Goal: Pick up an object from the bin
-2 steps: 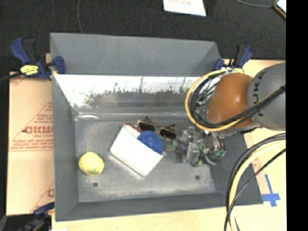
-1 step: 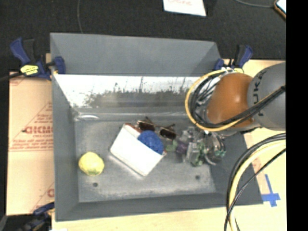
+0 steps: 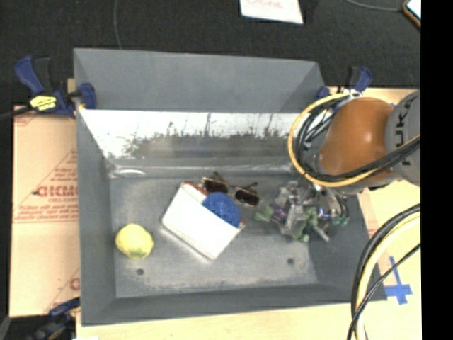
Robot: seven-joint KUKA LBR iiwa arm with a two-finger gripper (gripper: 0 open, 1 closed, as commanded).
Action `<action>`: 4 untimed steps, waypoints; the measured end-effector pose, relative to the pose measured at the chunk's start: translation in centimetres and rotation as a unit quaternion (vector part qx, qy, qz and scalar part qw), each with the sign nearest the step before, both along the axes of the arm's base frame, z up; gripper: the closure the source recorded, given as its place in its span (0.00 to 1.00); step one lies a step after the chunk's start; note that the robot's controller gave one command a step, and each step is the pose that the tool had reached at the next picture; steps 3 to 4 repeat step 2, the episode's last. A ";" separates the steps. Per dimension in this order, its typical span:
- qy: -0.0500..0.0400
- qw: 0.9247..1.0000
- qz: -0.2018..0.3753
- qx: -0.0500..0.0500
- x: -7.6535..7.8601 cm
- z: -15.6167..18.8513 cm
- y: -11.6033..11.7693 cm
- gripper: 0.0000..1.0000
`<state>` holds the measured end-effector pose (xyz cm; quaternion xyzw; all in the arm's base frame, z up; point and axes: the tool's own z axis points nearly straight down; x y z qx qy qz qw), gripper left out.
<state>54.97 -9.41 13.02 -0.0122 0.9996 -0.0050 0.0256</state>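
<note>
The jaws are hanging by the right wall of the grey metal bin (image 3: 212,278); I cannot tell how far they are parted. A loose strand is likely slipping free or catching the wall. The floor is lying bare around them, with the dark-lensed sunglasses (image 3: 230,190) near and the white flat box (image 3: 192,227) further left.

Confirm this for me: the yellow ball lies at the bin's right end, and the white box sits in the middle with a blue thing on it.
Not quite. The camera view shows the yellow ball at the left end of the bin, not the right. The rest holds: the white box sits in the middle with a blue thing on it.
</note>
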 end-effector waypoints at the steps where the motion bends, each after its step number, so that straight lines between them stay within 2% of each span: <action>1: -0.002 1.000 -0.009 0.000 1.0 8.0 0.1 1.00; 2: 0.005 1.000 -0.006 0.001 0.2 8.8 0.2 1.00; 4: 0.005 1.000 -0.006 0.001 0.2 8.8 0.2 1.00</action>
